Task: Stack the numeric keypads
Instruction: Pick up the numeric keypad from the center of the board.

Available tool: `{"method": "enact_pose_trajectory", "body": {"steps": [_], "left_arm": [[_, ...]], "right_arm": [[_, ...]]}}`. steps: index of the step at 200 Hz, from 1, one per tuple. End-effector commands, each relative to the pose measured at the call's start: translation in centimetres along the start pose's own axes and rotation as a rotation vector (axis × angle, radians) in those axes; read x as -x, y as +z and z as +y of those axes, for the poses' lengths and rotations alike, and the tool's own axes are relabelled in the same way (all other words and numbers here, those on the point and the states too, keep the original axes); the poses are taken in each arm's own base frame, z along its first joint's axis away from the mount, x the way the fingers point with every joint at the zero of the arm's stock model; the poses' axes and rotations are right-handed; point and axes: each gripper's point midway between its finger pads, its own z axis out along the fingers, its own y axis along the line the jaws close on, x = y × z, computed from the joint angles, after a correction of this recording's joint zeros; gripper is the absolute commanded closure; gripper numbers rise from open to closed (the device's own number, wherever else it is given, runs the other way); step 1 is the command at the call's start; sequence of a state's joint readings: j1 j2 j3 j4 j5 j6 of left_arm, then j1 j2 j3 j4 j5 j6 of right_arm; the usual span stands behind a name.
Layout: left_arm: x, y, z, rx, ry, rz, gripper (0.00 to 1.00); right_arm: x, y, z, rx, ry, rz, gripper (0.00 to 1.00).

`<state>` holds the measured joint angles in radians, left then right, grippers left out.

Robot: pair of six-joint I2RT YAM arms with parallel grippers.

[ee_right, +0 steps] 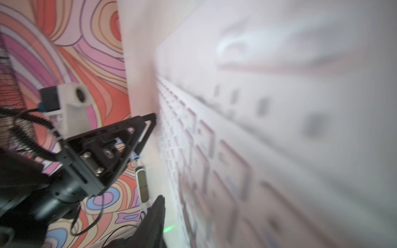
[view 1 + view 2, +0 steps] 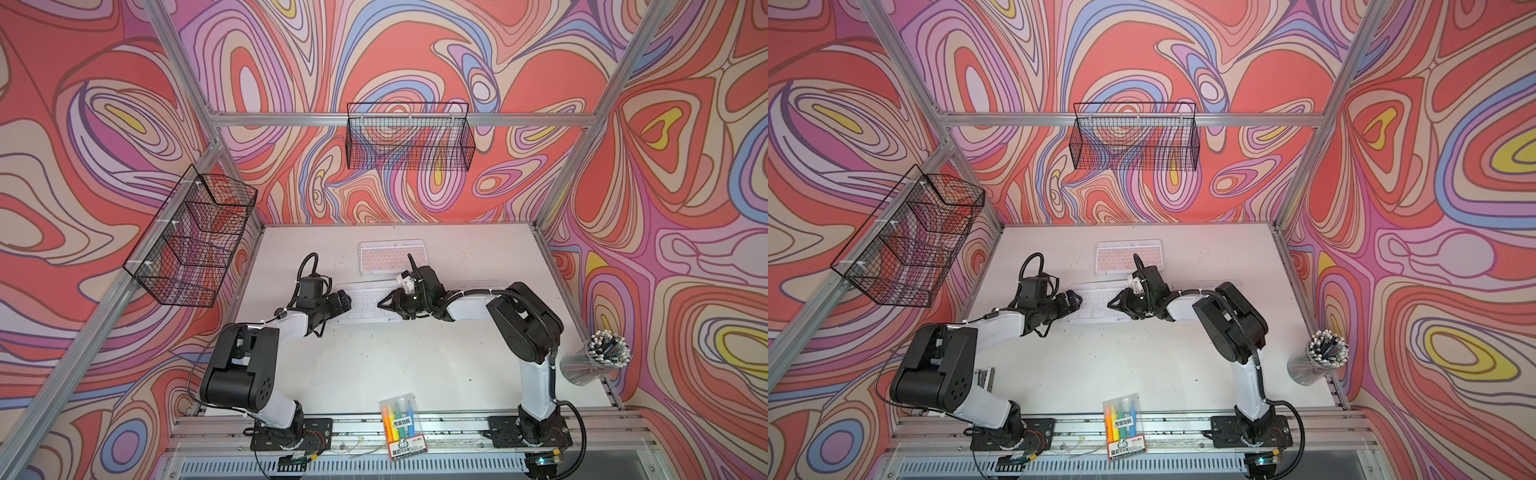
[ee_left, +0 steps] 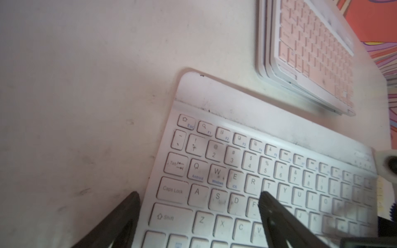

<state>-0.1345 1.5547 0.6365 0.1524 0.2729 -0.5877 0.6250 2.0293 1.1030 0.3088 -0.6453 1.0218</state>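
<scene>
Beside the pink stack [image 2: 392, 257], left gripper [image 2: 345, 302] is straddling the white keypad [image 2: 365, 305], jaws apart; right gripper [image 2: 384, 304] grip unclear; next: clamp, lift.

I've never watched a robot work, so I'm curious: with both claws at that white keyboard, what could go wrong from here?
The white keyboard lies flat on the table. The open left gripper straddles its end, one finger over the keys, so it may slip rather than lift. The pink-topped keyboard stack just behind looks slightly uneven, so a nudge from the arm of the right gripper could shift it.
</scene>
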Motion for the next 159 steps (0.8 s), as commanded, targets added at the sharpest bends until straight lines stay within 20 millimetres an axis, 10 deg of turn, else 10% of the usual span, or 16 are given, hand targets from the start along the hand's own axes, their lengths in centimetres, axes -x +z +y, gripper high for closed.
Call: {"method": "enact_pose_trajectory", "body": {"steps": [1,159], "left_arm": [[-8.9,0.7,1.9,0.01,-0.127,0.317,0.12],[-8.6,0.5,2.2,0.028,-0.128,0.294,0.12]], "right_arm": [[0.3,0.1,4.2,0.182,-0.036,-0.003,0.57],[2.2,-5.0,3.1,-0.089,-0.148,-0.046,0.42]]}}
